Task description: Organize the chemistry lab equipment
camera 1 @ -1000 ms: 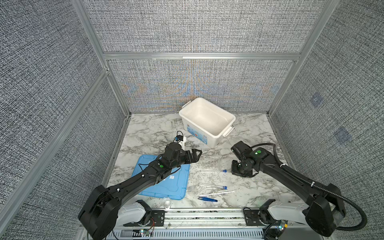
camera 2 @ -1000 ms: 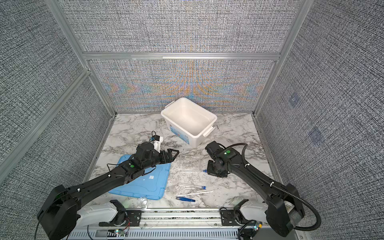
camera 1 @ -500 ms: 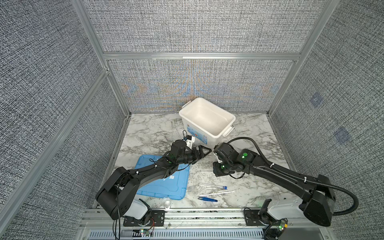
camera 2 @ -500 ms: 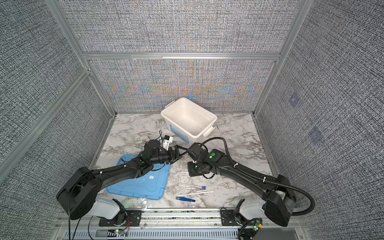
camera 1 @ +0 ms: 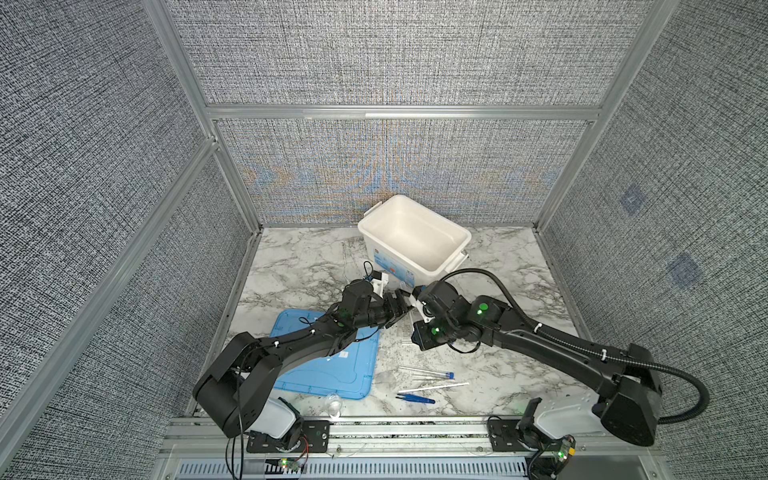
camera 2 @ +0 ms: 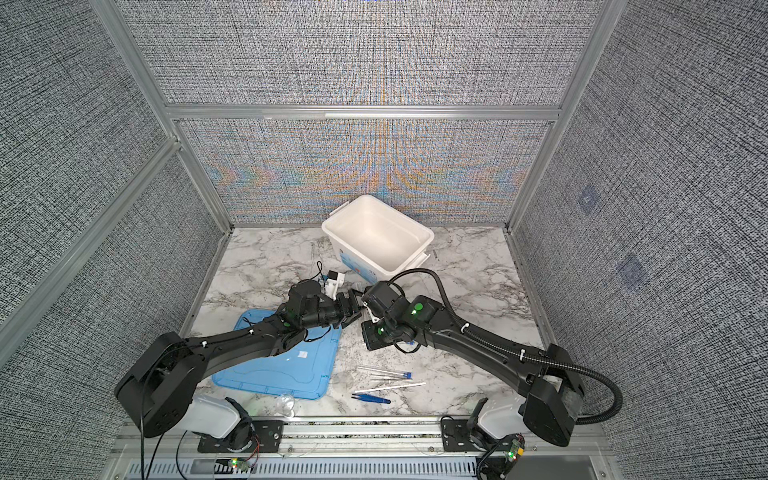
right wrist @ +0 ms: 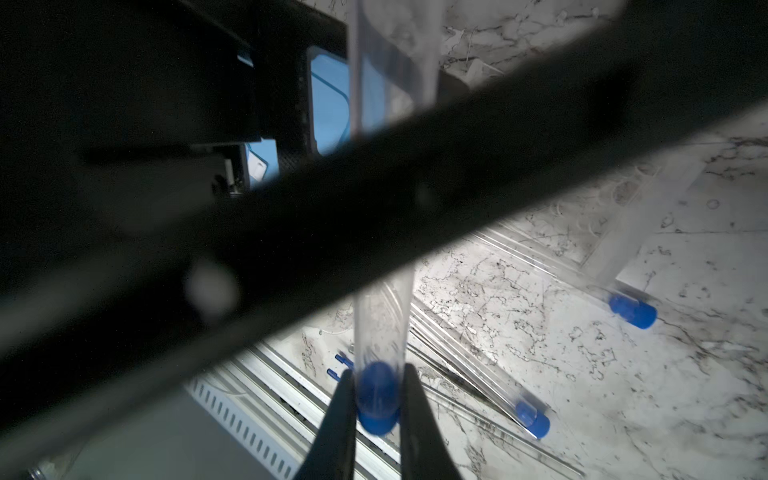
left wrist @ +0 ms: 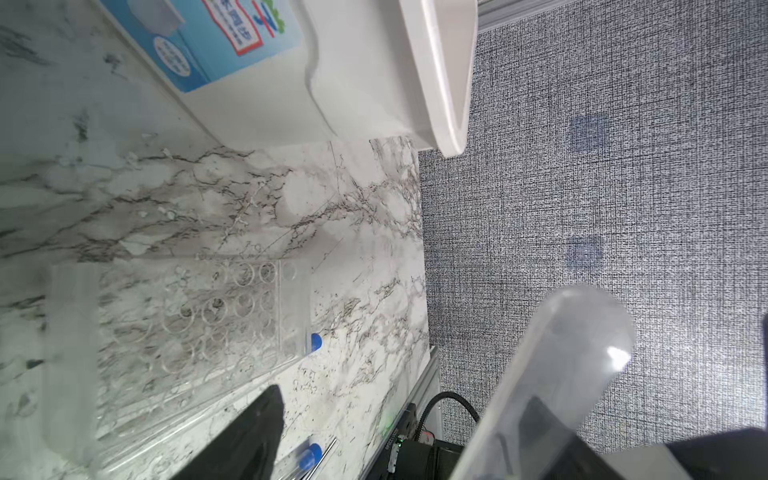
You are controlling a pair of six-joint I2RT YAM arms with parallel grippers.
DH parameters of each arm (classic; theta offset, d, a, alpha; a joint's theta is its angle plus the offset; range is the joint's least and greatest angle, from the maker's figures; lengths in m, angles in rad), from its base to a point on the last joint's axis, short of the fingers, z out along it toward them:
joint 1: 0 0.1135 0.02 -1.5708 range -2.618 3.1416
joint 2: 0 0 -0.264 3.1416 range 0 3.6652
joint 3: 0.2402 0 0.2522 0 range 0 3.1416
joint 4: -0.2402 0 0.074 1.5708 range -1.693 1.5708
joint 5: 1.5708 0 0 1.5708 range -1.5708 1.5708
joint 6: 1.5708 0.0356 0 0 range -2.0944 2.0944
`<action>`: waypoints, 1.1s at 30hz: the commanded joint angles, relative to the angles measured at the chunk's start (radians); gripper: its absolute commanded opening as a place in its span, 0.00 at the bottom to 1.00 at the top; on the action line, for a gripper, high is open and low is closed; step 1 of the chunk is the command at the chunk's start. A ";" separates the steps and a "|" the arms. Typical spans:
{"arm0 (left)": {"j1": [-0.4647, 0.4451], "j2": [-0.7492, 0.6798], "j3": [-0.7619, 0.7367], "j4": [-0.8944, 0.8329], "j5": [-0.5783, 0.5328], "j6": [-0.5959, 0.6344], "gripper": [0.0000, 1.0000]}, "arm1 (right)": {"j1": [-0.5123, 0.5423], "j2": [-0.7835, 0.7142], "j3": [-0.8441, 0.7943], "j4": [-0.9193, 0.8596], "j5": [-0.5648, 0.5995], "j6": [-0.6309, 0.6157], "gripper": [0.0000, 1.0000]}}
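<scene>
Marble worktop (camera 1: pixel 299 266), in both top views, carrying white tub (camera 1: pixel 409 232) at the rear and light-blue lid (camera 1: pixel 332 370) front left. Before the tub the left gripper (camera 1: pixel 400 308) is just beside the right arm (camera 1: pixel 540 336); any hold is hidden from above. Left wrist view alone gives the clear rack (left wrist: pixel 224 316) plainly, on the worktop, and left fingers (left wrist: pixel 257 436) spread about the held tube (left wrist: pixel 582 353). Right wrist view alone gives the right gripper (right wrist: pixel 378 370), right fingers (right wrist: pixel 340 415) pinching that tube's blue cap, and two loose tubes (right wrist: pixel 532 415) beside the rack. Front edge: blue tweezers (camera 1: pixel 415 399), white stick (camera 1: pixel 436 387), glass dish (camera 1: pixel 334 405).
</scene>
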 commanded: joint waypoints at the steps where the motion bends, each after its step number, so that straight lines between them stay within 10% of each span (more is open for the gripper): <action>1: 0.002 0.000 -0.005 0.052 0.016 -0.018 0.76 | 0.001 0.014 0.012 0.014 -0.003 -0.015 0.16; 17: 0.003 -0.011 -0.021 0.073 0.010 -0.024 0.34 | 0.006 0.043 0.040 0.026 0.002 -0.015 0.16; 33: 0.014 0.000 -0.030 0.105 0.000 -0.048 0.22 | 0.008 0.024 0.032 0.040 0.018 -0.017 0.25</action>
